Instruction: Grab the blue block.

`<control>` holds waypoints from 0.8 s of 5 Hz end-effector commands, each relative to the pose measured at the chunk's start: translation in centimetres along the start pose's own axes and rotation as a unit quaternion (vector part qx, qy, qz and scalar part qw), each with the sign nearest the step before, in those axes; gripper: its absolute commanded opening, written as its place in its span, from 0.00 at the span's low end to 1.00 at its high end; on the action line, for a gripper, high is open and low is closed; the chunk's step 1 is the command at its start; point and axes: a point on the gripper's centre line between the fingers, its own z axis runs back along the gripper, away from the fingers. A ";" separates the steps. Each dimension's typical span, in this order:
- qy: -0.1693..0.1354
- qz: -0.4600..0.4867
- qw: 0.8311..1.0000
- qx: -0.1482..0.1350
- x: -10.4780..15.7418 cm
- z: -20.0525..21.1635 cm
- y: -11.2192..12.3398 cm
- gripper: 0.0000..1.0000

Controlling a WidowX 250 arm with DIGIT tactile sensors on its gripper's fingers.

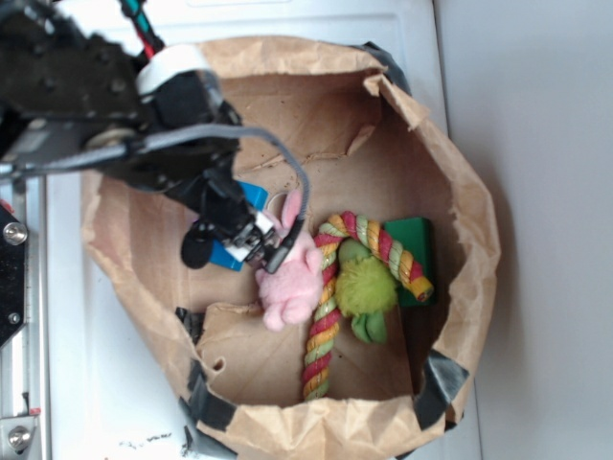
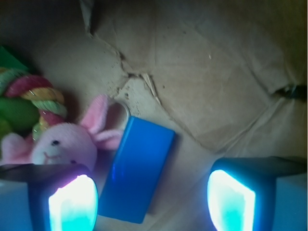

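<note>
**End effector spread above the blue block in a paper bag**

In the exterior view the black robot arm (image 1: 67, 86) reaches in from the upper left, over the rim of a brown paper bag (image 1: 460, 192) that lies open on a pale worktop (image 1: 536, 240). The end effector (image 1: 251, 238) hangs low inside the bag, and a grey cable (image 1: 278, 153) loops from the arm down to it. Just beneath and partly hidden by it lies the blue block (image 1: 251, 196); only two bright blue patches show, one above and one below the fingers. Right of the block is a pink plush bunny (image 1: 292, 278). Next comes a striped rope toy (image 1: 326, 326) in red, yellow and green, curving over a fuzzy green toy (image 1: 364, 287). Furthest right, against the bag wall, sits a dark green block (image 1: 417, 240), partly under the rope.

In the wrist view the rope toy (image 2: 33, 94) and the bunny (image 2: 65, 144) fill the left side; the bunny's face looks toward the camera and its ears (image 2: 98, 115) reach toward the blue block (image 2: 137, 168). The block lies flat on the creased paper floor, tilted, its upper left corner just beside one ear. The two fingers (image 2: 72, 204) glow at the bottom edge, set wide apart and holding nothing. The block's lower end is close beside the left finger, while the right one stands well clear of it.
</note>
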 end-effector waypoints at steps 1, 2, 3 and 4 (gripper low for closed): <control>-0.007 0.032 0.999 -0.018 0.0 -0.1 0.0 1.00; -0.008 0.038 0.999 -0.015 0.0 -0.6 -0.6 1.00; -0.010 0.039 0.999 -0.011 -0.1 -0.8 -0.7 1.00; -0.016 0.034 0.999 -0.007 -0.6 -1.3 -0.6 1.00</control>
